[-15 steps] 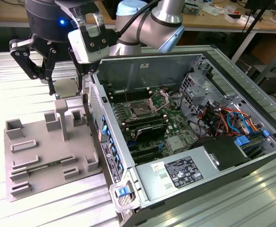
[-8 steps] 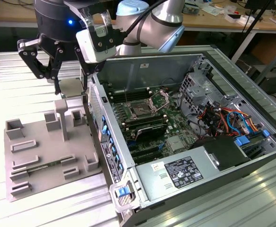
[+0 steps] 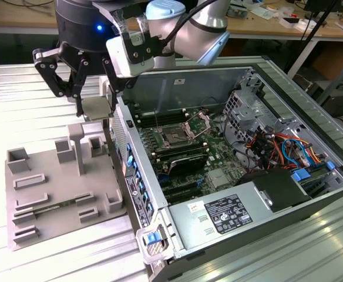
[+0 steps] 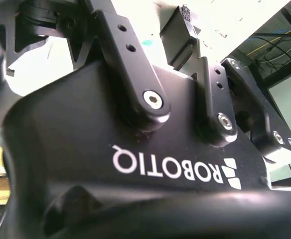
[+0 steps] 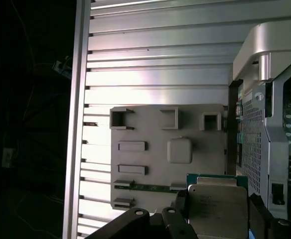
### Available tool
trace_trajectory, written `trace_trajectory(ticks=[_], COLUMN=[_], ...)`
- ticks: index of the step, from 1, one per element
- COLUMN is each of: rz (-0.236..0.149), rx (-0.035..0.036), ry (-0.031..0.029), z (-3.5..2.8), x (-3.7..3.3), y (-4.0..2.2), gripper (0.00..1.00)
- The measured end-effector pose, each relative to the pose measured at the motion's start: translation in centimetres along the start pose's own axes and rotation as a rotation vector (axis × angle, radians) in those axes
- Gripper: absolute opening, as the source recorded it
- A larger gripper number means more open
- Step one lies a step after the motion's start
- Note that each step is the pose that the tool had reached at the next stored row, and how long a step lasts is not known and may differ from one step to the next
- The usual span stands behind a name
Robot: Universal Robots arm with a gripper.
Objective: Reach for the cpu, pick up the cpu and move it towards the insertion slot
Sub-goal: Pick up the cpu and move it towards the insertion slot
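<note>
The jaws [image 3: 95, 104] are clamped on the cpu [image 3: 96, 109], which hangs flat between their black fingers, lifted clear above the grey fixture [image 3: 60, 182] with open air under it. In the first wrist view the cpu [image 5: 216, 206] sits squarely between the two fingers, its dull silver top facing the camera, a green edge showing along one side. Just beside the cpu, toward the exterior view's right, rises the perforated wall of the open computer case [image 3: 133, 176]; the chip is near that wall's upper edge but still outside it. The insertion slot [image 3: 175, 138], dark-centred with its metal bracket raised, lies inside the case on the motherboard, well apart from the cpu and past that wall. The arm [image 3: 195, 29] reaches in from the exterior view's upper right, wrist bent so the jaws point down over the ribbed metal worktop [image 3: 30, 94].
</note>
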State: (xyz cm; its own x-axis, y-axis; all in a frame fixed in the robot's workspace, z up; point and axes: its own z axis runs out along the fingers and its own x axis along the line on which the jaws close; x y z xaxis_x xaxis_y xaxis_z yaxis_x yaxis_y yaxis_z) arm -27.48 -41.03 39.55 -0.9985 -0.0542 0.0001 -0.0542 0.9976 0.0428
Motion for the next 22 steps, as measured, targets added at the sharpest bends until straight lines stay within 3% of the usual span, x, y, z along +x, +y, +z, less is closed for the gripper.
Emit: trace_trajectory(ticks=[5,14,22], rz=[0.0,0.0,0.0], rx=[0.0001,0.0,0.0001], ry=[0.0,0.0,0.0], z=[0.0,-0.01,-0.01], x=[-0.59,-2.24,-4.13], y=[-0.03,-0.12,-0.22], gripper=[0.55,0.55,0.55])
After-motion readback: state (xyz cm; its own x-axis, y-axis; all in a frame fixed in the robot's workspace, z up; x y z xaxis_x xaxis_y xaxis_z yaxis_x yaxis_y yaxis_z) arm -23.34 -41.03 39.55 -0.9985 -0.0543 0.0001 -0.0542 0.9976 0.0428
